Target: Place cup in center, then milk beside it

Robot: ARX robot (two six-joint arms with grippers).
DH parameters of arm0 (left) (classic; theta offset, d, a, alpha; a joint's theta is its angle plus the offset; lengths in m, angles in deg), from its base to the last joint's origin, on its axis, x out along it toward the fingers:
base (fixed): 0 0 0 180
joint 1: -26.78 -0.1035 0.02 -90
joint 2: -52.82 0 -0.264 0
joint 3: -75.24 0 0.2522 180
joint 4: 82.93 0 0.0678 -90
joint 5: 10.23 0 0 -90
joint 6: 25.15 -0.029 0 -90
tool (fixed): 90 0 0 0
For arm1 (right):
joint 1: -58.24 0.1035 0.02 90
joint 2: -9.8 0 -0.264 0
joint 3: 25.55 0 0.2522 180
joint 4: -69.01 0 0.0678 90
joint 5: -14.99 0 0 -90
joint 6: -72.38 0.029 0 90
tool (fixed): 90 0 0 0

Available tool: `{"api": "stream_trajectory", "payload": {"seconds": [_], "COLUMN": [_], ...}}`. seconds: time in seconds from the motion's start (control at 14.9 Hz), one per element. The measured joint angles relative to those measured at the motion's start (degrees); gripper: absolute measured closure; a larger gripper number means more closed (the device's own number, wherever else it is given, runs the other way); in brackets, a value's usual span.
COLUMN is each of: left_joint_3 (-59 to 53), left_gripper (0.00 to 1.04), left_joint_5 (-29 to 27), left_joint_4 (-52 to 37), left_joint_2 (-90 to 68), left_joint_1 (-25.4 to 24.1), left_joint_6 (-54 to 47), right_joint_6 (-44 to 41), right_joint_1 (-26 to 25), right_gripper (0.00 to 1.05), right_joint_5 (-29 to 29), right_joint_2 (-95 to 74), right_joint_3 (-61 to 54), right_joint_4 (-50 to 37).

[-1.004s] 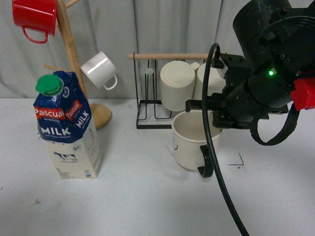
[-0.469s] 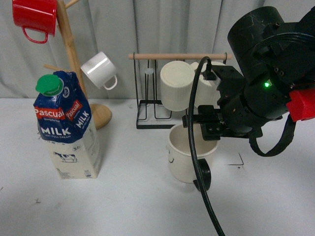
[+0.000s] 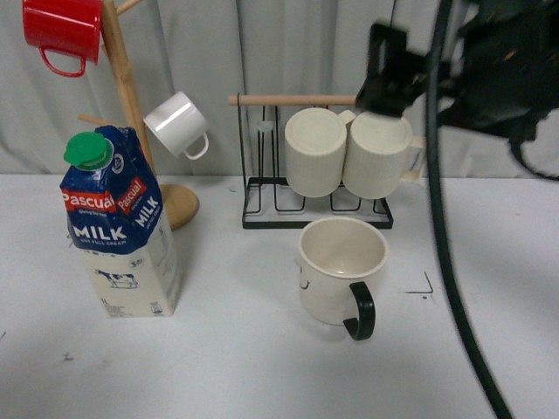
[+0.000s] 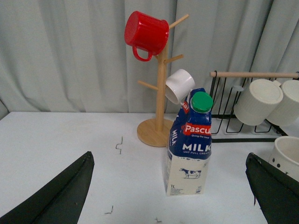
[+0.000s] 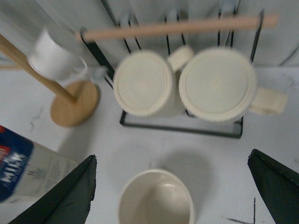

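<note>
Now that I am lifting away from the cup (image 3: 336, 271), my right claw (image 5: 170, 157) is hanging wide apart and empty; the cup is sitting alone just in front of the rack (image 3: 297, 99), so the milk (image 3: 122, 227), standing left of the rack, is probably coming next

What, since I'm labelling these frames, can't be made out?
Right hand: front view, blurred, so its opening is unreadable there.
Cup: smiley face turned mostly sideways in front view; right wrist view's lower edge cuts the cup.
Milk: small print too small; blurred, edge-cut in right wrist view.
</note>
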Motion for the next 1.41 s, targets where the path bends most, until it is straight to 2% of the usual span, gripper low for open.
{"api": "stream_trajectory", "payload": {"seconds": [0.07,0.13,0.2,0.27,0.33,0.47,0.54,0.6,0.87,1.0,1.27,1.41], "left_joint_3": [0.0,0.0,0.0,0.0,0.0,0.0,0.0,0.0,0.0,0.0,0.0,0.0], "left_gripper": [0.07,0.07,0.07,0.07,0.07,0.07,0.07,0.07,0.07,0.07,0.07,0.07], "left_joint_5": [0.0,0.0,0.04,0.02,-0.02,-0.02,0.02,0.0,0.0,-0.02,0.0,0.02], "left_joint_4": [0.0,0.0,0.0,-0.02,0.0,0.0,0.0,0.0,0.0,-0.02,0.0,0.0], "left_joint_2": [0.0,0.0,0.0,0.0,0.0,0.0,0.0,0.0,0.0,0.0,0.0,0.0], "left_joint_1": [0.0,0.0,0.0,0.0,0.0,0.0,0.0,0.0,0.0,0.0,0.0,0.0], "left_joint_6": [0.0,0.0,0.0,0.0,0.0,0.0,0.0,0.0,0.0,0.0,0.0,0.0], "right_joint_6": [1.11,0.55,-2.36,-4.72,-7.19,-10.27,-11.45,-12.55,-12.61,-12.61,-12.61,-12.61], "right_joint_1": [-0.74,-0.26,-0.35,-0.79,-1.46,-4.5,-5.81,-8.52,-11.67,-16.06,-16.04,-16.04], "right_gripper": [0.07,0.1,0.18,0.26,0.33,0.51,0.7,1.03,1.03,1.03,1.03,1.03], "right_joint_5": [0.96,-1.33,-9.64,-14.56,-18.23,-20.04,-18.75,-15.65,-12.44,-8.72,-8.13,-8.15], "right_joint_2": [4.37,7.13,11.13,15.12,18.99,25.59,28.57,35.58,46.77,51.1,60.72,62.38], "right_joint_3": [-2.64,-6.05,-10.97,-15.93,-20.61,-29.29,-36.0,-45.18,-54.47,-56.7,-60.19,-62.62], "right_joint_4": [-2.75,-10.73,-19.1,-24.98,-28.98,-35.41,-36.74,-38.29,-36.15,-33.81,-27.87,-29.11]}}
